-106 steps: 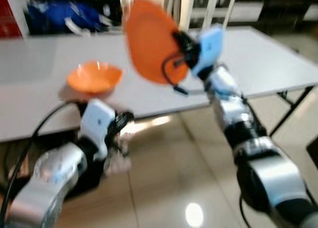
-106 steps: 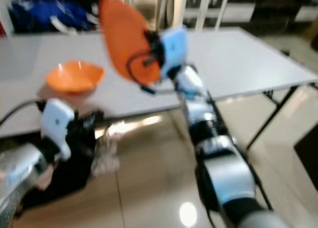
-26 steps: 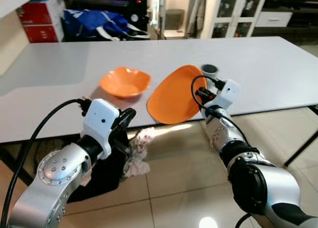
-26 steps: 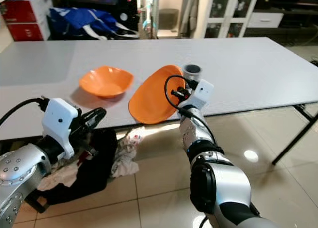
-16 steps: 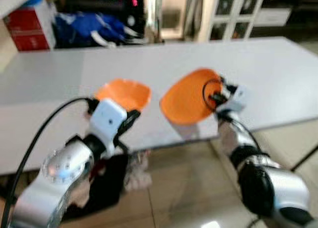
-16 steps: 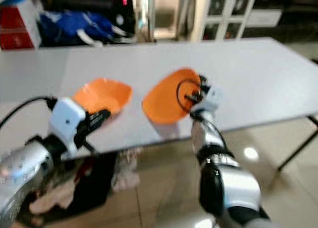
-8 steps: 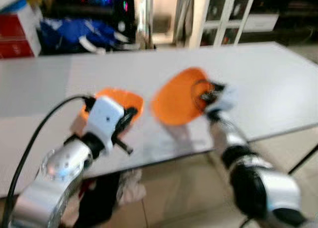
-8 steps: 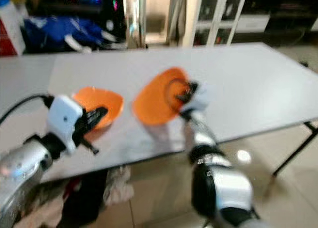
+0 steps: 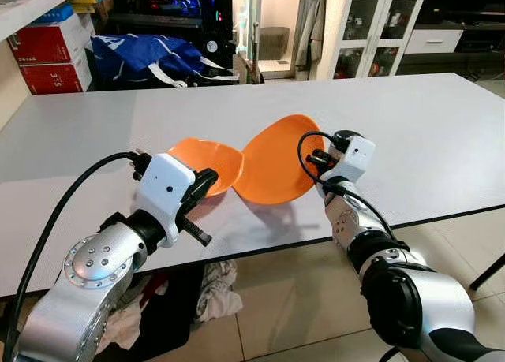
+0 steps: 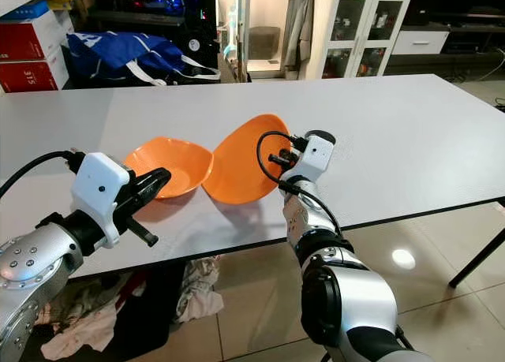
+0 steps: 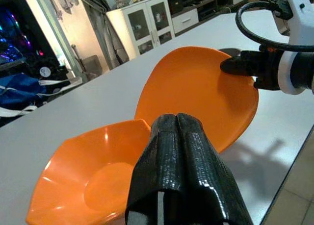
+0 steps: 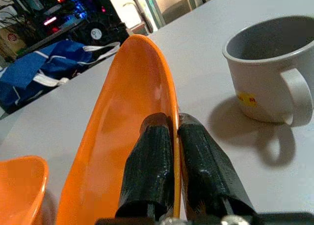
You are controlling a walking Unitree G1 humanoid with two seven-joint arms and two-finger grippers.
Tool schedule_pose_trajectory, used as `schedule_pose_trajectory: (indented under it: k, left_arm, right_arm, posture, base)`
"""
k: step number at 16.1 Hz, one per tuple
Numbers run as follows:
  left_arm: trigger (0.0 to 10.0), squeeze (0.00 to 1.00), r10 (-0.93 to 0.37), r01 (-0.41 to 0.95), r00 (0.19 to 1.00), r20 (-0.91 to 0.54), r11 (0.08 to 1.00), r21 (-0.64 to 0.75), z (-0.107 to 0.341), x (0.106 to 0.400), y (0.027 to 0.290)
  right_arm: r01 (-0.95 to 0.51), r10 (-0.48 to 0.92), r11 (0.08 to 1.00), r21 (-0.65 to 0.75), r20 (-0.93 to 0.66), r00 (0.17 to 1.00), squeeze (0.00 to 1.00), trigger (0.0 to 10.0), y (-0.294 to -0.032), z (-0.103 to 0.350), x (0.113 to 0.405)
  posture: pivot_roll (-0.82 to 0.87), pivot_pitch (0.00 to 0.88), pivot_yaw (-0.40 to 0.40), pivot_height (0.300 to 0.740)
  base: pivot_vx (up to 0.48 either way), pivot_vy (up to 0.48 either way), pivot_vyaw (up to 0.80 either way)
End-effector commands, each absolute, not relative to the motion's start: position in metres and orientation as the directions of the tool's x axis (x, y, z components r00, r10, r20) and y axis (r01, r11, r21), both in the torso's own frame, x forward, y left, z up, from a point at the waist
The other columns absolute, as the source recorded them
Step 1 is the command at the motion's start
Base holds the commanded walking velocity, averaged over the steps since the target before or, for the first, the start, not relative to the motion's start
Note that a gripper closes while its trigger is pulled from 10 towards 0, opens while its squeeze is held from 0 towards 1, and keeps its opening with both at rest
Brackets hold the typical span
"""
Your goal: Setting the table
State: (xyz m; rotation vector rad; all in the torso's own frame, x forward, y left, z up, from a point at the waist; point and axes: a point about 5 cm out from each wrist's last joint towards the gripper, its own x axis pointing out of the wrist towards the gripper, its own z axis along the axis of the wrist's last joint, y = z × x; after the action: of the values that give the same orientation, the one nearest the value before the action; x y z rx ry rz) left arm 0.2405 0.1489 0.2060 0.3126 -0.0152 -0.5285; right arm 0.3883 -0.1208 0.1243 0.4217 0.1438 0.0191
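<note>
On the white desk [image 9: 442, 125], going left to right: left gripper [image 11: 179, 137] at about 9 o'clock near the front edge, fingers pressed together, holding nothing, aimed at the orange bowl [image 9: 207, 162]. Bowl sits upright on the desk just beyond those fingers. Touching the bowl's 3 o'clock rim, the orange plate [image 9: 278, 158] stands steeply tilted on its lower edge on the desk. Right gripper [image 12: 171, 151] at the plate's 3 o'clock side, fingers clamped on the plate rim, one finger on each face. Grey mug [image 12: 267, 70] stands upright on the desk just behind the plate, near the right gripper. Blue bag [image 9: 146, 56] at 11 o'clock beyond the desk; white cabinet [image 9: 367, 27] at 1 o'clock.
</note>
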Motion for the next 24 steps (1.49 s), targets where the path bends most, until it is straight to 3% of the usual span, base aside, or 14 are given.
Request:
schedule_pose_trajectory:
  k: [1,2,3,4,12,13,14,16,17,24]
  left_arm:
    - [10.0,0.1,-0.498,0.49,0.865,-0.054,0.818,0.301,0.21,0.238,0.15]
    - [10.0,0.1,-0.497,0.489,0.866,-0.055,0.818,0.302,0.21,0.237,0.151]
    - [10.0,0.1,-0.498,0.49,0.866,-0.056,0.818,0.302,0.21,0.237,0.151]
    - [10.0,0.1,-0.499,0.493,0.864,-0.063,0.815,0.306,0.211,0.235,0.152]
    - [10.0,0.11,-0.51,0.513,0.855,-0.099,0.8,0.311,0.213,0.228,0.155]
    - [10.0,0.12,-0.51,0.515,0.854,-0.104,0.799,0.309,0.213,0.227,0.156]
    - [10.0,0.12,-0.511,0.517,0.853,-0.108,0.798,0.308,0.213,0.227,0.156]
    - [10.0,0.12,-0.511,0.519,0.852,-0.113,0.797,0.307,0.213,0.226,0.156]
    - [10.0,0.14,-0.511,0.519,0.852,-0.114,0.798,0.307,0.213,0.226,0.157]
    - [10.0,0.14,-0.506,0.515,0.855,-0.115,0.8,0.308,0.213,0.226,0.157]
  right_arm:
    - [0.034,0.044,0.929,0.368,-0.203,0.978,0.0,0.0,-0.123,0.11,0.383]
    - [0.048,0.031,0.94,0.339,-0.223,0.974,0.0,0.7,-0.124,0.107,0.382]
    - [0.051,0.028,0.942,0.331,-0.229,0.973,0.0,0.7,-0.125,0.106,0.381]
    - [0.047,0.03,0.956,0.288,-0.259,0.965,0.0,10.0,-0.125,0.1,0.378]
    - [0.123,-0.075,0.986,0.11,-0.37,0.926,0.0,10.0,-0.144,0.067,0.36]
    - [0.138,-0.09,0.985,0.101,-0.382,0.92,0.12,10.0,-0.148,0.064,0.357]
    - [0.15,-0.106,0.985,0.086,-0.388,0.915,0.12,10.0,-0.151,0.061,0.355]
    - [0.166,-0.128,0.984,0.065,-0.394,0.91,0.32,10.0,-0.155,0.059,0.354]
    - [0.175,-0.143,0.983,0.049,-0.391,0.909,1.0,10.0,-0.157,0.058,0.353]
    - [0.192,-0.171,0.981,0.013,-0.394,0.903,1.0,10.0,-0.162,0.055,0.351]
  posture:
    - [0.18,0.0,-0.008,0.736]
    - [0.18,0.0,-0.006,0.736]
    - [0.18,0.0,-0.005,0.736]
    - [0.19,0.0,0.004,0.736]
    - [0.21,0.0,0.03,0.736]
    - [0.21,0.0,0.032,0.736]
    - [0.21,0.0,0.035,0.736]
    - [0.21,0.0,0.034,0.736]
    - [0.21,0.0,0.035,0.736]
    - [0.21,0.0,0.032,0.736]
  base:
    - [0.0,0.0,0.0]
    - [0.0,0.0,0.0]
    - [0.0,0.0,0.0]
    - [0.0,0.0,0.0]
    - [0.0,0.0,0.0]
    - [0.0,0.0,0.0]
    - [0.0,0.0,0.0]
    - [0.0,0.0,0.0]
    - [0.0,0.0,0.0]
    - [0.0,0.0,0.0]
